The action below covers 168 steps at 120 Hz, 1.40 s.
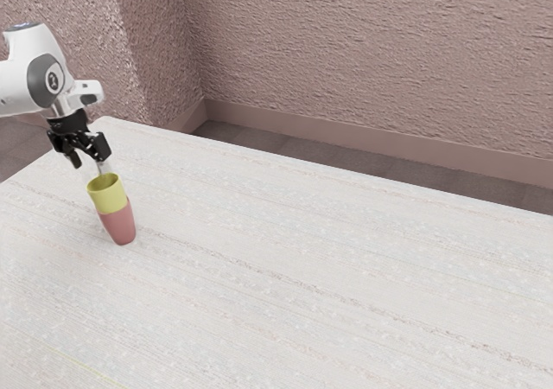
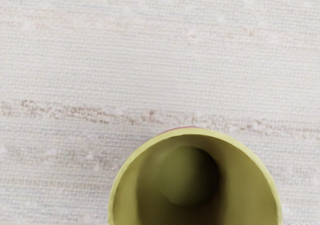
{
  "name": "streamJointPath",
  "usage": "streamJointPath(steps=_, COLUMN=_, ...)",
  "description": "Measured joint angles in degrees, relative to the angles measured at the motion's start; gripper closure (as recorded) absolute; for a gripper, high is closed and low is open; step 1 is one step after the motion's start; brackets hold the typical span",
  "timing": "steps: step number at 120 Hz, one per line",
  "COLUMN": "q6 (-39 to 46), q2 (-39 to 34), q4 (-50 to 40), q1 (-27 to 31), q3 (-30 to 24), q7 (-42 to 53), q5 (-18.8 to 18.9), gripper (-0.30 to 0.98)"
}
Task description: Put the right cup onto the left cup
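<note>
your end effector, its fingers apart, was positioned just above the yellow cup. below it, you had that cup nested in the red cup on the tabletop.

The upper cup sits in the mouth of the lower cup. The lower cup stands on the tabletop, toward the exterior view's left. Behind the tabletop lies the floor; the wall rises beyond it.
</note>
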Motion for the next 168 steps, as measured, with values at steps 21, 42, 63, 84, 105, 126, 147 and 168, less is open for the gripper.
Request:
streamJointPath(steps=21, q6=-3.0, q2=-3.6, q4=-0.2, q1=-0.3, q3=-0.4, q7=0.4, q5=0.2, gripper=0.05)
streamJointPath(steps=42, q6=-4.9, q2=-6.2, q4=-1.4, q1=-3.6, q3=-1.5, q7=0.6, q5=0.5, gripper=0.02)
streamJointPath(steps=63, q6=-5.7, q2=-7.5, q4=-1.9, q1=-9.8, q3=-1.6, q7=0.7, q5=1.0, gripper=0.01)
streamJointPath(steps=84, q6=-6.0, q2=-7.6, q4=-1.5, q1=-15.4, q3=-1.6, q7=0.4, q5=1.4, gripper=0.00)
streamJointPath(steps=105, q6=-6.9, q2=-8.7, q4=0.2, q1=-19.9, q3=-1.8, q7=-0.6, q5=1.5, gripper=0.00)
streamJointPath(steps=126, q6=-10.8, q2=-12.2, q4=2.9, q1=-20.0, q3=-3.5, q7=-1.7, q5=2.6, gripper=0.00)
streamJointPath(steps=147, q6=-14.3, q2=-12.8, q4=4.7, q1=-20.4, q3=-4.0, q7=-2.8, q5=3.0, gripper=0.00)
streamJointPath(steps=168, q6=-16.9, q2=-13.1, q4=6.2, q1=-20.0, q3=-4.0, q7=-3.7, q5=3.2, gripper=0.00)
